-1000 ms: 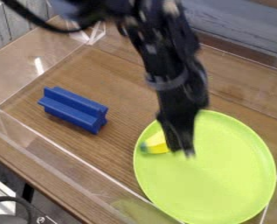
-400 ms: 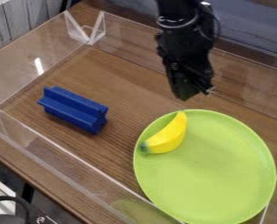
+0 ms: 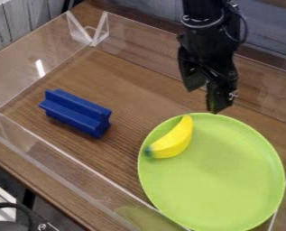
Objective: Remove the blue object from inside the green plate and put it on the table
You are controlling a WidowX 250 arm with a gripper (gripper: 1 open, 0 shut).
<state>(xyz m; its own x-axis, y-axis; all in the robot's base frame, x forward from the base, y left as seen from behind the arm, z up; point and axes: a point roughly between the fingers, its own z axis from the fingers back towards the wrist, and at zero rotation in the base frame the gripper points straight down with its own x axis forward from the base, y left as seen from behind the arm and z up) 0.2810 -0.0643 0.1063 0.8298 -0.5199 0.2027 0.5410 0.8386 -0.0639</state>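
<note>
The blue object (image 3: 75, 112), a dark blue ridged block, lies on the brown wood table (image 3: 127, 77) to the left of the green plate (image 3: 229, 180), not touching it. My gripper (image 3: 213, 97) hangs above the table just behind the plate's far rim, pointing down. Its jaws stand apart with nothing between them. It is well to the right of the blue object.
A yellow banana (image 3: 171, 138) lies on the left edge of the plate. Low clear acrylic walls (image 3: 37, 41) ring the table, with a folded clear corner piece (image 3: 88, 24) at the back left.
The gripper has lifted off the plate beside the banana and moved back and to the right, past the far rim. Its jaws have parted.
</note>
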